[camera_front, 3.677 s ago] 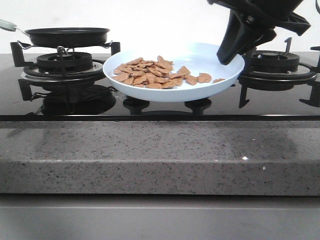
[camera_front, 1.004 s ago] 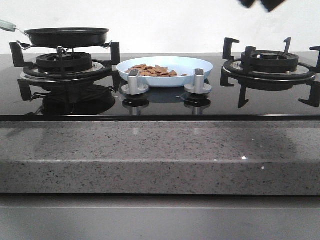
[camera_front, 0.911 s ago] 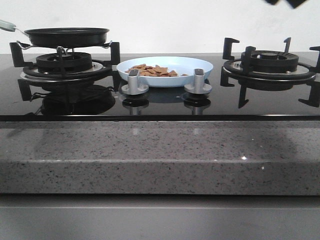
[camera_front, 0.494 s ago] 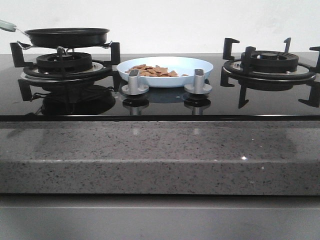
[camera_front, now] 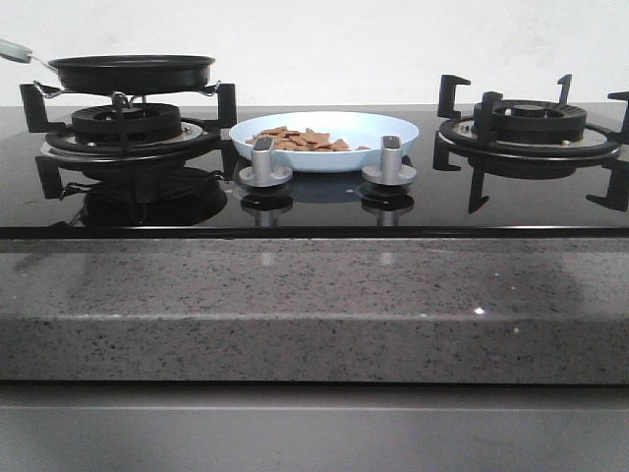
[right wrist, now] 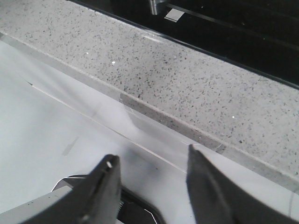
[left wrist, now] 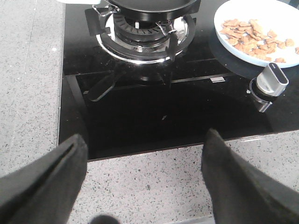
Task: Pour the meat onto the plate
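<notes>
Nearest you, both arms sit back over the speckled stone counter [camera_front: 314,295], short of the glass hob [left wrist: 163,116]. Your left gripper [left wrist: 142,172] has its fingers spread wide with nothing between them; your right gripper [right wrist: 152,179] is likewise parted and empty, hanging over the counter's front edge.

Farther in, past the two silver knobs [camera_front: 263,162], the plate [camera_front: 393,133] rests flat on the hob between the burners, with the meat [camera_front: 300,140] heaped on its left half. By the look of it, the pour is done.

The slices seem light, loose and likely greasy, so they would slide if the plate tipped. The plate looks stiff and breakable; grip it at the bare right rim, clear of the food.

Only the front view shows the black pan [camera_front: 133,71] level on the far-left burner and neither arm. Only the left wrist view shows separate slices from above.
</notes>
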`<state>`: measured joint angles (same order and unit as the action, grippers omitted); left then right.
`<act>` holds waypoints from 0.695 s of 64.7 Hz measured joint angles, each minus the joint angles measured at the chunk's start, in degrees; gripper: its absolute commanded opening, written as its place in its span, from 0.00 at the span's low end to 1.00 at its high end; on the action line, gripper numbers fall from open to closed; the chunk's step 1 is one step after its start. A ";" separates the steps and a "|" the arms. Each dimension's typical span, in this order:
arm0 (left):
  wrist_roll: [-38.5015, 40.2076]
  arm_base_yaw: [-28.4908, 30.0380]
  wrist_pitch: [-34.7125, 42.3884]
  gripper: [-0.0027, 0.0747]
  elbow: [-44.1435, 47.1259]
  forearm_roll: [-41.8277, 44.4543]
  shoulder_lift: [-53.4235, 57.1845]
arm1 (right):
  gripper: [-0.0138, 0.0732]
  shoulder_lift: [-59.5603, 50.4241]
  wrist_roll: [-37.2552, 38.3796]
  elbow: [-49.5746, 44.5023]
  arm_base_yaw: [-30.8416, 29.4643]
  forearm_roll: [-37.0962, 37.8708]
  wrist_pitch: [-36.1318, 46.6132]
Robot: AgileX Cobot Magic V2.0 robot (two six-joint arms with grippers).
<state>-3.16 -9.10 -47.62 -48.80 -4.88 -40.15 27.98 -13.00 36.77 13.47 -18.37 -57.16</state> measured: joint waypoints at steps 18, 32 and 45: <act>0.00 0.00 0.00 0.18 0.00 0.00 0.00 | 0.03 0.00 0.11 0.00 0.00 0.00 0.00; 0.00 0.00 0.00 0.01 0.00 0.00 0.00 | 0.02 0.00 0.20 0.00 0.00 -0.12 0.00; 0.00 0.00 0.00 0.01 0.00 0.00 0.00 | 0.02 0.00 0.20 0.00 0.00 -0.24 0.00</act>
<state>-3.16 -9.10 -47.62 -48.80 -4.88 -40.15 27.98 -12.81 36.77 13.47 -18.62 -57.16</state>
